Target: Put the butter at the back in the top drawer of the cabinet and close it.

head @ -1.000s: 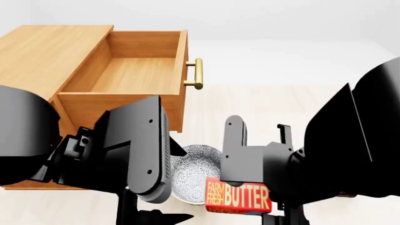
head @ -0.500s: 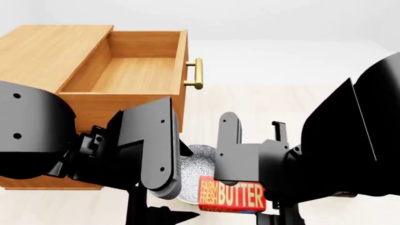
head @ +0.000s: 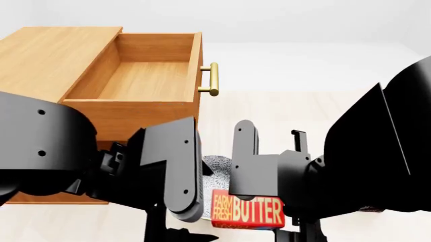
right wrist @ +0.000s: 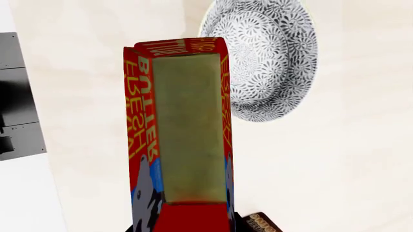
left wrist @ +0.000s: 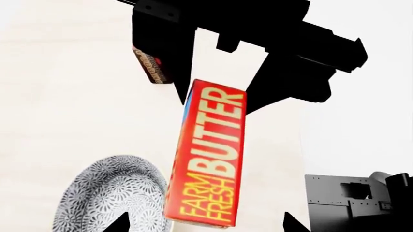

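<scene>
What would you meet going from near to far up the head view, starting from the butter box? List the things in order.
butter held in the right pincer → patterned bowl → open top drawer with its brass handle → cabinet top reaching farthest back.

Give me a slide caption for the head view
Right gripper holds the butter by a patterned bowl, top drawer open.

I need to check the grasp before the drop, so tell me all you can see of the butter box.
The butter is a small red-and-orange carton with white and yellow "FARM FRESH BUTTER" lettering and a plain olive face. The right gripper holds it by one end, clear of the floor, beside the patterned bowl and in front of the open top drawer.
</scene>
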You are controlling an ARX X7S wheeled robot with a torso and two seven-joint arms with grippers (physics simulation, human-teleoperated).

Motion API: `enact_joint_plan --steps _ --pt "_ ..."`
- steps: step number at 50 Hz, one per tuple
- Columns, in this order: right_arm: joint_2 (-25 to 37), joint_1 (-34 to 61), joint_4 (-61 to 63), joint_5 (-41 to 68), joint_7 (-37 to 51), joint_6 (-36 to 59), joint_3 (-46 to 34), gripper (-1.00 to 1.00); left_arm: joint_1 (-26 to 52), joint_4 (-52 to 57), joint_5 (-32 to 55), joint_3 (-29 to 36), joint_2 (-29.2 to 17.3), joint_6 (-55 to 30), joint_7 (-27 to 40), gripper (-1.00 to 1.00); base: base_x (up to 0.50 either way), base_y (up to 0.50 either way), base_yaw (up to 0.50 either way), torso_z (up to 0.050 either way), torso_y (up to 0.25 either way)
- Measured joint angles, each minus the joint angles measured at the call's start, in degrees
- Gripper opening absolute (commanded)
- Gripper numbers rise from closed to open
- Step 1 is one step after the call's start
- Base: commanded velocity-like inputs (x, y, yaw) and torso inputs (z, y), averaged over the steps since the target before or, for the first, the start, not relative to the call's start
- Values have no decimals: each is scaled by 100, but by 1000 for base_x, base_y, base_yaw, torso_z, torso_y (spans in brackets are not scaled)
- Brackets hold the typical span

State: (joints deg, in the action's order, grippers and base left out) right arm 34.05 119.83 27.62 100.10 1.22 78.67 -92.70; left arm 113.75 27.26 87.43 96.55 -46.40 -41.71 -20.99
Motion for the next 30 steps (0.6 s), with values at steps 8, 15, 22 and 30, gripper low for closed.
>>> enact_joint_plan --steps 8,15,22,30 --pt "-5 25 14 30 9 -25 -8 -100 -79 -5 -68 -6 38 46 -6 100 0 0 0 0 1" --pt "-8 42 23 42 7 -41 -15 -100 -159 -23 -143 -11 81 98 -12 100 0 0 0 1 0" --pt "-8 54 32 45 1 -58 -21 -100 -236 -39 -218 -4 121 131 -9 100 0 0 0 0 1" --pt "-5 68 38 50 -5 -73 -27 -100 -319 -67 -311 19 165 144 -5 100 0 0 0 0 0"
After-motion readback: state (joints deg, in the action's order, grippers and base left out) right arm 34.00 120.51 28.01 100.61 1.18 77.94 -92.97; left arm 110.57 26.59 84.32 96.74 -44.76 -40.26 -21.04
